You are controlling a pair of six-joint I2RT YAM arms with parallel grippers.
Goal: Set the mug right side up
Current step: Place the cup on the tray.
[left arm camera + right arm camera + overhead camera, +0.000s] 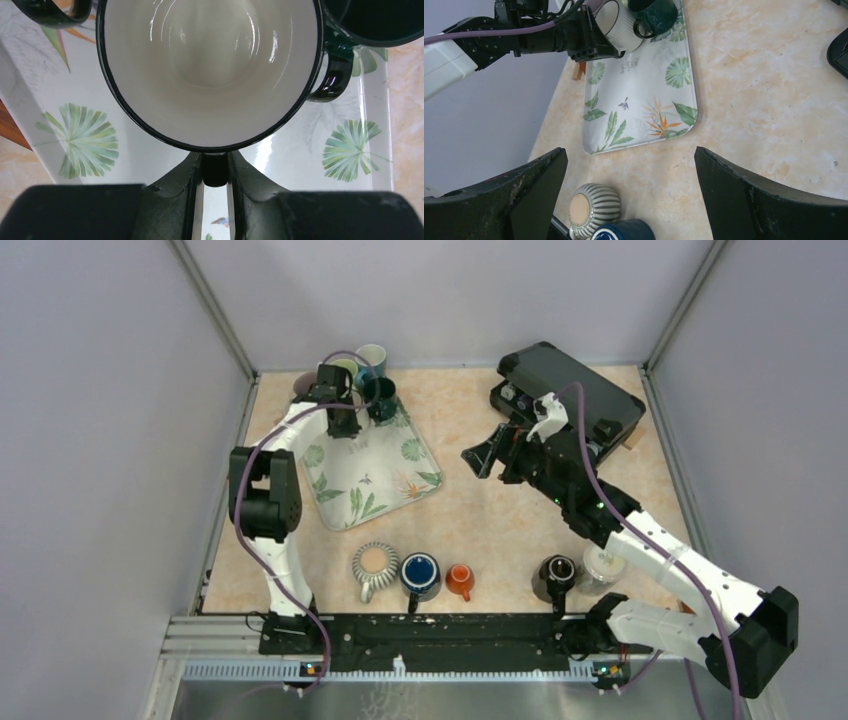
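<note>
The left gripper is clamped on a narrow black part at the lower edge of the ribbed white mug, seemingly its handle, with 1 finger on each side. From above, this mug sits at about 11 o'clock on the table, over the far end of the leaf-print tray. Whether its base touches the tray cannot be told. Its mouth faces straight back into the left wrist camera, so its long axis runs along the fingers, roughly upright, with the opening facing up and the base down. A dark green mug stands just beside it at 3 o'clock, its handle close against the ribbed wall. The right gripper hangs wide open and empty well apart, near 1 o'clock, so the left arm is plainly the one to finish. Judging from the upright pose, what remains is letting go of the mug, with care not to knock the green neighbour.
</note>
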